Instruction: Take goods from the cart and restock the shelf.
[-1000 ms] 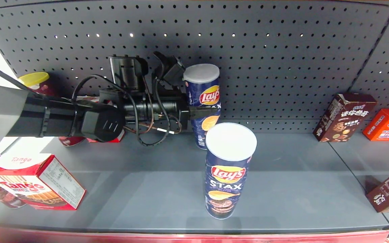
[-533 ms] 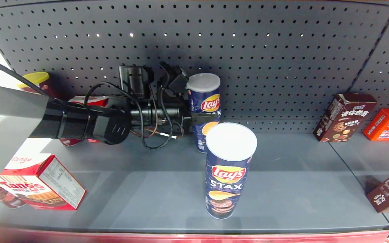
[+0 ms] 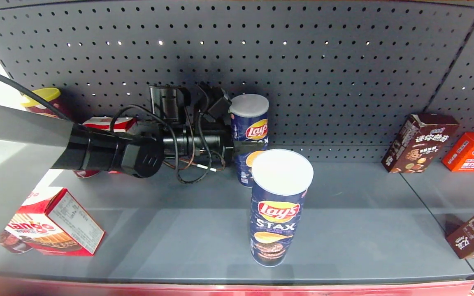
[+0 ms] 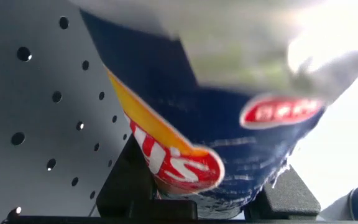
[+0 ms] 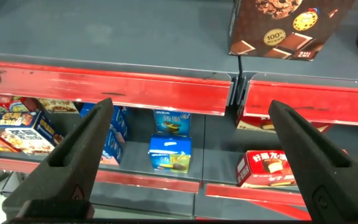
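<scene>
- The grey back wall (image 3: 344, 61) is full of small holes.
- The grey shelf (image 3: 364, 230) lies under it, with a red strip along its near edge.
- The left arm (image 3: 105, 150) comes in from the left, across the far part of the shelf.
- The near chip can (image 3: 278, 213) stands upright in the middle of the shelf, close to the near edge. Nothing touches it.
- The far chip can (image 3: 250, 123) stands upright just behind it, close to the back wall. I cannot tell if its bottom touches the shelf.
- The left gripper (image 3: 250, 144) pinches the far chip can around its middle, one finger on each side. The left wrist view shows the can (image 4: 229, 124) between the two dark fingers.
- A red and white wafer box (image 3: 52, 224) lies at the near left.
- A brown box (image 3: 420, 142) and an orange box (image 3: 473, 151) stand at the far right.
- A can with a yellow lid (image 3: 43, 98) stands at the far left.
- The right gripper (image 5: 191, 106) is spread wide and holds nothing. Past it are lower shelves with red edges (image 5: 104, 78) and blue boxes (image 5: 171, 152).
</scene>
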You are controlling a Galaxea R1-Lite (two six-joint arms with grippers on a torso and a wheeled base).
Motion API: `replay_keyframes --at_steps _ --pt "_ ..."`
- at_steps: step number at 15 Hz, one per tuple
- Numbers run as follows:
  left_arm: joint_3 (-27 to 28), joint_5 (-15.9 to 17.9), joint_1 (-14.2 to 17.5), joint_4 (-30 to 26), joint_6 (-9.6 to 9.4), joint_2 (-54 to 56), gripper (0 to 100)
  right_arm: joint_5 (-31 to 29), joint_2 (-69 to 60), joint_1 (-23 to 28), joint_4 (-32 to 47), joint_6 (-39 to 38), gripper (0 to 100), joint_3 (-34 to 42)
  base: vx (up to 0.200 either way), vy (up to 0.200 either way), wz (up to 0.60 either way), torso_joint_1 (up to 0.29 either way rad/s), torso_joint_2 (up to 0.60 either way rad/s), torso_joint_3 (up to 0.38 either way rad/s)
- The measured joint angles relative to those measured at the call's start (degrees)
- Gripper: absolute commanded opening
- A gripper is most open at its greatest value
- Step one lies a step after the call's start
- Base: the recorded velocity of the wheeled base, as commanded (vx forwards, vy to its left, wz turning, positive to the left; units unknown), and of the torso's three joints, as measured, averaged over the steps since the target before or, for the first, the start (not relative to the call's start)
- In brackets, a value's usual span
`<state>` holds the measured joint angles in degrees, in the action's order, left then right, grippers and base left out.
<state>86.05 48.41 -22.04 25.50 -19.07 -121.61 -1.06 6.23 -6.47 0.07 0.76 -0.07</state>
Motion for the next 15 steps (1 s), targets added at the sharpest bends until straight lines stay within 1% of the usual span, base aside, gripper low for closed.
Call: replay_keyframes --at_steps 3,4,6,9,10,11,13,15 --pt "-0.2 -0.49 -0.06 -0.02 -1.57 -0.3 0 0.0 0.0 -0.02 0.02 0.0 100 0.0 0.0 0.0 0.0 0.0 0.0 0.0" --pt "-0.33 -0.89 -0.06 -0.07 -2.06 -0.33 100 0.0 0.0 -0.02 0.02 0.0 100 0.0 0.0 0.0 0.0 0.0 0.0 0.0" --pt "-0.56 -3.15 -0.06 -0.33 -2.68 -0.46 100 0.0 0.0 0.02 0.02 0.0 100 0.0 0.0 0.0 0.0 0.0 0.0 0.0" --pt "-2.38 -4.23 -0.17 0.22 -2.83 0.04 100 0.0 0.0 0.0 0.02 0.0 100 0.0 0.0 0.0 0.0 0.0 0.0 0.0" --pt "-3.12 -4.86 -0.11 0.5 -2.85 0.59 100 0.0 0.0 0.0 0.02 0.0 100 0.0 0.0 0.0 0.0 0.0 0.0 0.0" --pt "-4.25 -6.23 -0.11 0.57 -2.88 1.57 100 0.0 0.0 0.0 0.0 0.02 100 0.0 0.0 0.0 0.0 0.0 0.0 0.0" --pt "-7.3 -10.59 -0.17 1.95 -3.23 3.95 100 0.0 0.0 -0.05 0.02 0.02 100 0.0 0.0 0.0 0.0 0.0 0.0 0.0" --pt "-11.58 -16.29 -0.37 6.05 -3.4 6.35 100 0.02 0.0 -0.02 0.0 0.02 100 0.0 0.0 0.0 0.0 0.0 0.0 0.0"
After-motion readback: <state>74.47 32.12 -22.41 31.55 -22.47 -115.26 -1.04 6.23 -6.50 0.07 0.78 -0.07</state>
